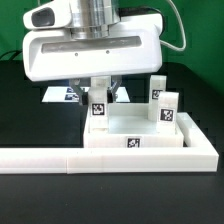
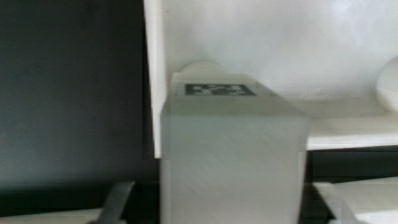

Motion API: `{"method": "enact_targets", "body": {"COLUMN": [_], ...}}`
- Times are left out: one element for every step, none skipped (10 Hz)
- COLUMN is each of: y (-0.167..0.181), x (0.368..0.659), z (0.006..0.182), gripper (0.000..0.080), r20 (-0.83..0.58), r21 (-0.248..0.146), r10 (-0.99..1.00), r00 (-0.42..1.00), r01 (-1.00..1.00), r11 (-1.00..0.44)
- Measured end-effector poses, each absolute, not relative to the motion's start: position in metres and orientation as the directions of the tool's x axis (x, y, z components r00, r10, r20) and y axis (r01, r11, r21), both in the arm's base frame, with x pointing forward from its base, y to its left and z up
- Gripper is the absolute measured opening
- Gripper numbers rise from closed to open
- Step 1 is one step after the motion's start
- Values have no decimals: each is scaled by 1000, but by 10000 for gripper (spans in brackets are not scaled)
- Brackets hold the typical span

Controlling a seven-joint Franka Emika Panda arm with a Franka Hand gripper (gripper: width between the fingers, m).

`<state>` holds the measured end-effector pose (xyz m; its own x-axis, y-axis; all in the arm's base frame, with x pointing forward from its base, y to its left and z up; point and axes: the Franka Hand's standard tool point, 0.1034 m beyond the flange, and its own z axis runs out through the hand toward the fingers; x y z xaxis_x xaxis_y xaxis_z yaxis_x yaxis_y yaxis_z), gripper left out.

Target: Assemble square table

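Note:
The white square tabletop (image 1: 140, 132) lies tray-like behind the border bar; its pale floor also shows in the wrist view (image 2: 285, 50). Two short white legs (image 1: 157, 95) (image 1: 167, 112) stand at its corner on the exterior view's right. A third tagged leg (image 1: 98, 110) stands at its corner on the exterior view's left and fills the middle of the wrist view (image 2: 231, 150). My gripper (image 1: 98, 98) (image 2: 224, 205) is straight above this leg, with a finger on each side. The fingers (image 2: 118, 200) have stopped against the leg, so the gripper is closed on it.
The long white L-shaped border bar (image 1: 100, 160) runs along the front and up the exterior view's right side of the tabletop. The marker board (image 1: 60, 95) lies behind on the exterior view's left. The table surface is black.

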<state>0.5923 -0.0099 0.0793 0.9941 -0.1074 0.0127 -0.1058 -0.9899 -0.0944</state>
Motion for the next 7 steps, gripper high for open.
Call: {"method": "enact_targets", "body": {"y": [-6,-2,-3,-4,-4,-5,-5], "x": [594,594,594,595,597,598,599], "z": [79,79,79,79,79,79,79], "gripper": [290,291,291,291,291,291,291], "r20": [13,6,5,12,22,26,30], "r21": [-98,-100,-97,-94,-95,-100,-106], "r10": [-192,-305,-415,-522,-579,-684,-756], "r00": [981,952,910,853,815,729,654], "r01": [-190,-303,-412,-519,-574,-679,-750], "r11": [-977,-948,-906,-850,-813,-727,-653]}}
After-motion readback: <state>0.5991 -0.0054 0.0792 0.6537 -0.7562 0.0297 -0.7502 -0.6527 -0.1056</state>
